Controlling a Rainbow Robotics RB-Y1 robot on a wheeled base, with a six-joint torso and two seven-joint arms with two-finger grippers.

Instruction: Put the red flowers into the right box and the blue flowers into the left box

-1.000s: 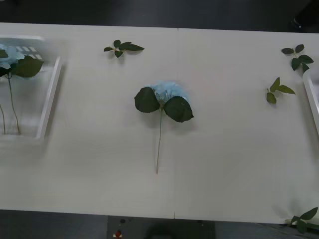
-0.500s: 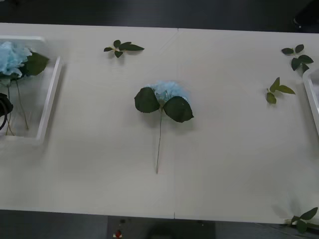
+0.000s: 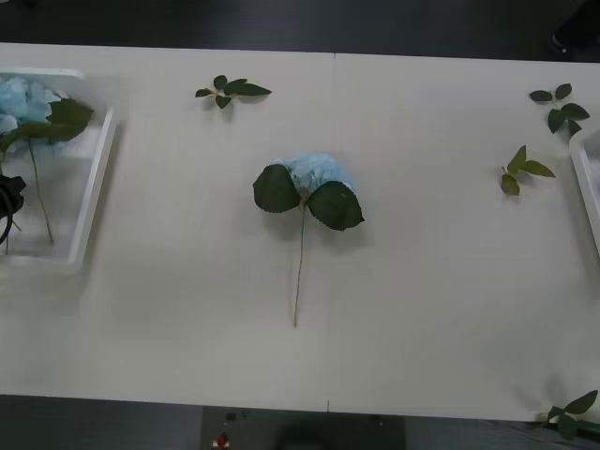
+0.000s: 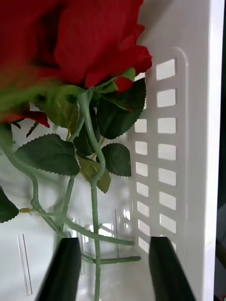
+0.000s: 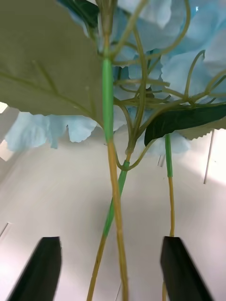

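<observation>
Pale-blue petals crowd the left wrist view, where the blue flowers (image 5: 155,56) hang close above the left hand (image 5: 110,268). Its two black fingers (image 5: 44,268) stand wide apart, gripping nothing, and the thin stems run down between them over the white floor of the left box (image 5: 56,207).

From the front view, the left box (image 3: 94,187) sits at nine o'clock on the worktop (image 3: 450,309), with blue flowers (image 3: 33,108) lying inside, heads toward twelve o'clock. One more blue flower (image 3: 314,183) lies in the middle of the worktop, well apart from both boxes, its stem pointing to six o'clock.

Deep-red blooms of the red flowers (image 4: 80,37) lie just ahead of the right hand (image 4: 113,268), inside the right box (image 4: 188,141), close to its latticed wall. That hand's fingers (image 4: 66,273) are also spread wide and hold nothing; green stems pass between them. The right box's rim (image 3: 589,187) shows at three o'clock in the front view.

Loose leaf sprigs (image 3: 230,91) lie toward twelve and two o'clock.
</observation>
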